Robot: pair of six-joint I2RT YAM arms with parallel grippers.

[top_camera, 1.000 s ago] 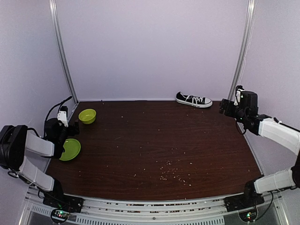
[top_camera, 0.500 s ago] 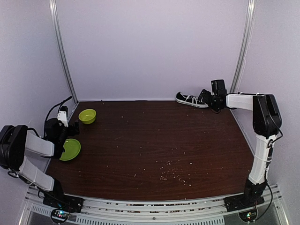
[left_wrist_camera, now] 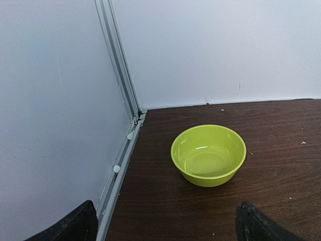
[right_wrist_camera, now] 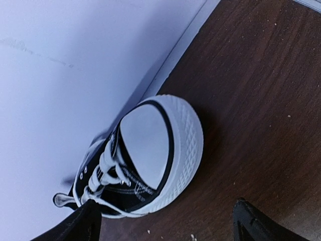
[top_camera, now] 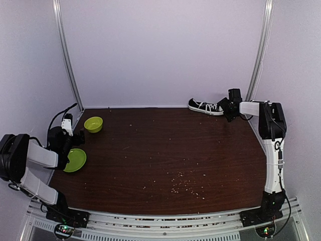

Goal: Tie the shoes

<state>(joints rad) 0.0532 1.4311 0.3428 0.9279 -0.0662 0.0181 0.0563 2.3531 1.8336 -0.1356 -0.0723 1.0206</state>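
Note:
The black canvas sneaker (top_camera: 206, 107) with white laces, sole and toe cap lies against the back wall at the far right. In the right wrist view its toe cap (right_wrist_camera: 150, 145) fills the middle, laces to the left. My right gripper (top_camera: 224, 108) is stretched out to the shoe's toe end, open and empty; its fingertips (right_wrist_camera: 253, 226) frame the table just in front of the toe. My left gripper (top_camera: 70, 135) sits at the far left above the plate, open and empty; its fingertips (left_wrist_camera: 75, 226) are wide apart in the left wrist view.
A green bowl (top_camera: 93, 124) stands near the back left corner, also in the left wrist view (left_wrist_camera: 208, 154). A green plate (top_camera: 75, 159) lies by the left arm. Crumbs (top_camera: 183, 187) are scattered on the dark wooden table. Metal frame posts (top_camera: 67, 60) stand at both back corners.
My right arm swung from the right wall out to the shoe's toe end, then settled slightly right of it. The left arm has not moved.

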